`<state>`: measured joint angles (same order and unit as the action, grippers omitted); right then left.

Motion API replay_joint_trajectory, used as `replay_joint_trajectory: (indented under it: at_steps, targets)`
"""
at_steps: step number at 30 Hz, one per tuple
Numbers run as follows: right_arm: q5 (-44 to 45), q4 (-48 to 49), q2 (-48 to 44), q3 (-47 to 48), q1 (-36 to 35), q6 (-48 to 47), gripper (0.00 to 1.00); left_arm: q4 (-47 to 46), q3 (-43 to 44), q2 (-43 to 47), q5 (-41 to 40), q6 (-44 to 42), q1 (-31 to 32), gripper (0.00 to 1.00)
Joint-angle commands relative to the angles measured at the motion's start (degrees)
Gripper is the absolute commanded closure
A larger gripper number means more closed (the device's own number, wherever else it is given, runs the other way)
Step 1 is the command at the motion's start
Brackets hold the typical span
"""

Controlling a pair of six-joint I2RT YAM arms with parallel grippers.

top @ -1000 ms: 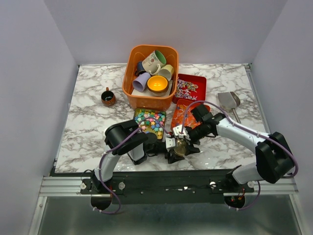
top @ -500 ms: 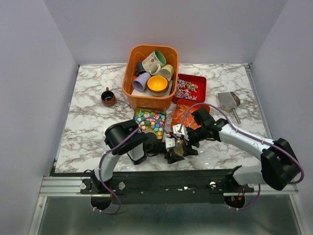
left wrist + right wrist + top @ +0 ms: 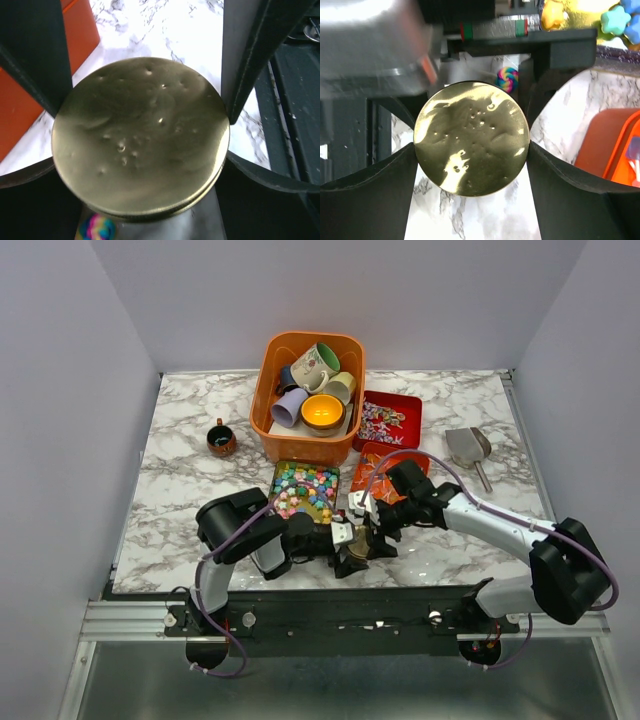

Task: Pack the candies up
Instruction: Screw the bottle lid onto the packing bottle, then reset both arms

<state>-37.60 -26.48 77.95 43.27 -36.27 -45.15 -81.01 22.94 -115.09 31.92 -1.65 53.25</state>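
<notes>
The left gripper and right gripper meet at the near edge on one gold lid, and only the right pair of fingers is pressed against its rim (the top is dimpled and shiny). A swirl candy lies just beside it. Beyond, star candies fill a tin, with orange-red candies alongside, partly under the right arm. Speckled candies sit in a tray farther back. The orange bin holds mugs, their prints too small to read. A cup stands to its left and a scoop to the right.
</notes>
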Motion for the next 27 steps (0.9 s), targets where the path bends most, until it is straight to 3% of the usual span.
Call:
replay_joint_trajectory:
  at_steps: [1,5,8,11,12,23,27]
  targets:
    - [12.2,-3.0,3.1,-0.9,1.2,3.2,0.28,5.1,-4.7,6.4,-0.5,0.0,0.5,0.01]
    - [12.1,-3.7,3.3,-0.6,1.2,1.9,0.28,8.8,-6.3,10.8,-0.3,0.0,0.2,0.01]
    - [12.1,-4.1,3.3,-0.6,1.2,1.1,0.21,10.7,-7.1,15.0,-0.4,0.7,0.1,0.01]
    - [12.3,-4.7,3.1,-0.3,1.2,0.5,0.13,15.4,-7.6,19.4,-0.5,1.5,0.1,0.01]
    - [12.3,-4.9,3.1,0.0,1.2,0.5,0.00,16.4,-7.9,21.0,-0.8,1.4,0.1,0.01]
    - [13.3,-8.3,-0.3,1.6,1.3,-1.0,0.00,17.7,-5.5,22.9,-0.2,2.1,0.2,0.01]
    - [13.2,-11.7,-2.9,3.1,1.6,-2.3,0.00,22.1,-3.5,25.0,-1.2,2.0,0.2,0.01]
